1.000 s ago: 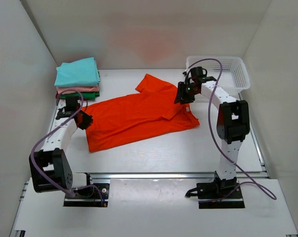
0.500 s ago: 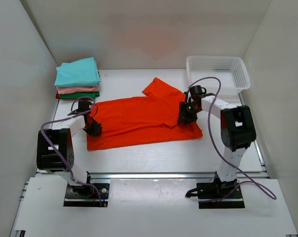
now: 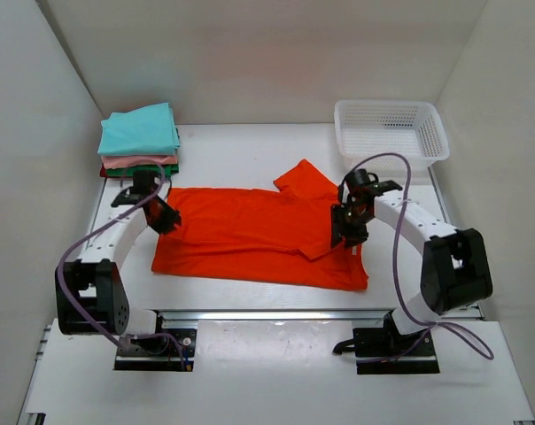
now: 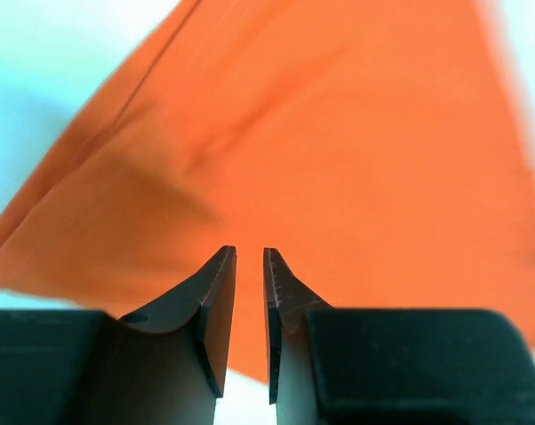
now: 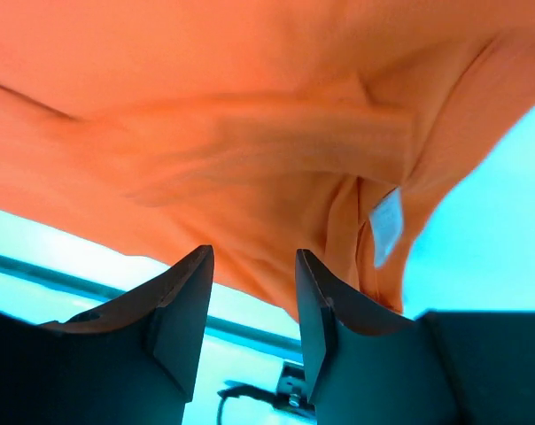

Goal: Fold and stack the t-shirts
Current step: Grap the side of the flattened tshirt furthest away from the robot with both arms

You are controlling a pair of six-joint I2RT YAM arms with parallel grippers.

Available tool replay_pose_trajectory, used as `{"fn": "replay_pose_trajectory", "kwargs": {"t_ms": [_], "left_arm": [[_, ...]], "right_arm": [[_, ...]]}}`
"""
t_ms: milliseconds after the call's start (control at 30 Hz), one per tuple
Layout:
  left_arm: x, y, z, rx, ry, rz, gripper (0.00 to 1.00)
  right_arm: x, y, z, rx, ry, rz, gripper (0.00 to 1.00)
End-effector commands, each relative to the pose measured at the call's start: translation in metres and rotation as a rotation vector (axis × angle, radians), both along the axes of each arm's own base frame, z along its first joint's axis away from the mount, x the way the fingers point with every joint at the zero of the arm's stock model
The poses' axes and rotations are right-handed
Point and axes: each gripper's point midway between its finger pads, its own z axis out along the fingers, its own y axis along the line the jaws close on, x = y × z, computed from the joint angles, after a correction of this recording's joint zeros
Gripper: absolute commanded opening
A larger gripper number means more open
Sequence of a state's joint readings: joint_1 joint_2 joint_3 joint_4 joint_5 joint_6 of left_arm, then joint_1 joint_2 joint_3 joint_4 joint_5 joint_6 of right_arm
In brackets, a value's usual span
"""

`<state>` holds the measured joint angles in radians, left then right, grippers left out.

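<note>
The bright orange-red t-shirt lies spread flat across the middle of the table, with one sleeve pointing to the far side. My left gripper sits low at the shirt's left edge. In the left wrist view its jaws stand a narrow gap apart with nothing between them and orange cloth beyond. My right gripper hovers over the shirt's right end. In the right wrist view it is open and empty, above rumpled cloth and a white label.
A stack of folded shirts stands at the far left, teal on top, then pink, green and dark red. A white mesh basket stands at the far right. The shirt's near hem lies close to the table's front rail.
The orange shirt was pulled toward the near edge at its right end and it now lies flatter and more square. The right gripper moved nearer and its jaws now stand apart.
</note>
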<state>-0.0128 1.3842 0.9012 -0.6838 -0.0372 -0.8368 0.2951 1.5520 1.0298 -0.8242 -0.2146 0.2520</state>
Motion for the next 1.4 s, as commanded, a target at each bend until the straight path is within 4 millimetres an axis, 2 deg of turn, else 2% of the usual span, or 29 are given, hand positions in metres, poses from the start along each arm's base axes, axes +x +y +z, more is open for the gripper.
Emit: {"fn": "replay_pose_trajectory", "kwargs": {"t_ms": [0,33,67,100,133,167,200,233,300,333,400,433,467,500,533,567,633,700,733,767,800,867,900,933,1033,1100,1133,1200,1367], "left_arm": [[0.047,0.019,0.074,-0.001,-0.218,0.07,0.31],[0.061,0.023,0.088,-0.001,-0.267,0.081,0.3],[0.073,0.029,0.094,0.014,-0.292,0.084,0.3],[0.079,0.03,0.083,0.019,-0.269,0.074,0.29],[0.09,0.031,0.084,0.014,-0.296,0.063,0.29],[0.099,0.029,0.074,-0.003,-0.291,0.047,0.27],[0.102,0.031,0.061,-0.012,-0.259,0.066,0.25],[0.104,0.019,0.048,-0.054,-0.234,0.036,0.22],[0.11,0.002,0.033,-0.099,-0.234,-0.005,0.21],[0.107,0.001,0.019,-0.106,-0.204,-0.002,0.19],[0.108,-0.007,0.007,-0.11,-0.197,-0.016,0.19],[0.112,-0.006,0.005,-0.101,-0.202,-0.019,0.21],[0.115,-0.007,0.006,-0.093,-0.214,-0.028,0.23],[0.122,-0.004,0.009,-0.078,-0.234,-0.029,0.25],[0.124,-0.002,0.006,-0.062,-0.228,-0.037,0.27],[0.131,0.002,0.015,-0.044,-0.256,-0.042,0.29],[0.134,0.014,0.015,-0.022,-0.248,-0.037,0.36],[0.144,0.024,0.022,0.007,-0.262,-0.028,0.42],[0.145,0.031,0.017,0.023,-0.252,-0.031,0.44],[0.148,0.035,0.012,0.037,-0.235,-0.036,0.45],[0.15,0.041,0.012,0.046,-0.231,-0.029,0.45],[0.153,0.045,0.0,0.056,-0.195,-0.044,0.51],[0.161,0.049,0.005,0.078,-0.206,-0.037,0.51],[0.16,0.047,-0.005,0.08,-0.175,-0.045,0.52],[0.174,0.056,-0.004,0.112,-0.174,-0.032,0.53],[0.178,0.061,-0.012,0.126,-0.156,-0.02,0.55],[0.183,0.061,-0.009,0.133,-0.167,-0.024,0.55],[0.186,0.068,-0.02,0.143,-0.144,-0.024,0.56],[0.193,0.076,-0.03,0.184,-0.108,-0.041,0.57]], "right_arm": [[0.042,0.0,0.062,0.033,-0.211,-0.031,0.39],[0.059,0.001,0.074,0.049,-0.264,-0.036,0.39],[0.074,0.0,0.082,0.064,-0.296,-0.047,0.39],[0.092,0.004,0.093,0.084,-0.355,-0.046,0.4],[0.105,0.003,0.088,0.082,-0.361,-0.053,0.39],[0.122,0.005,0.089,0.091,-0.377,-0.051,0.39],[0.141,0.007,0.1,0.096,-0.429,-0.049,0.39],[0.152,0.007,0.09,0.091,-0.424,-0.046,0.39],[0.184,0.014,0.087,0.101,-0.456,-0.036,0.4],[0.195,0.014,0.087,0.11,-0.466,-0.041,0.39],[0.221,0.023,0.083,0.11,-0.498,-0.012,0.41],[0.238,0.025,0.095,0.106,-0.547,-0.009,0.4],[0.243,0.027,0.084,0.089,-0.534,0.004,0.41],[0.252,0.031,0.081,0.078,-0.545,0.022,0.41],[0.261,0.034,0.088,0.079,-0.569,0.022,0.42],[0.268,0.033,0.08,0.075,-0.563,0.012,0.45],[0.283,0.037,0.079,0.074,-0.58,0.008,0.52],[0.294,0.038,0.061,0.056,-0.562,0.013,0.61],[0.301,0.043,0.058,0.048,-0.568,0.015,0.64],[0.305,0.043,0.061,0.038,-0.579,0.015,0.65],[0.304,0.048,0.044,0.034,-0.545,0.025,0.66],[0.311,0.049,0.042,0.019,-0.546,0.02,0.65],[0.308,0.049,0.03,0.007,-0.522,0.022,0.66],[0.308,0.053,0.023,0.005,-0.51,0.027,0.65],[0.306,0.05,0.006,-0.015,-0.48,0.023,0.66],[0.306,0.049,-0.001,-0.031,-0.471,0.021,0.66],[0.306,0.046,-0.008,-0.032,-0.458,0.018,0.66],[0.304,0.045,-0.012,-0.041,-0.445,0.02,0.66],[0.291,0.042,-0.03,-0.061,-0.394,0.017,0.67]]}}
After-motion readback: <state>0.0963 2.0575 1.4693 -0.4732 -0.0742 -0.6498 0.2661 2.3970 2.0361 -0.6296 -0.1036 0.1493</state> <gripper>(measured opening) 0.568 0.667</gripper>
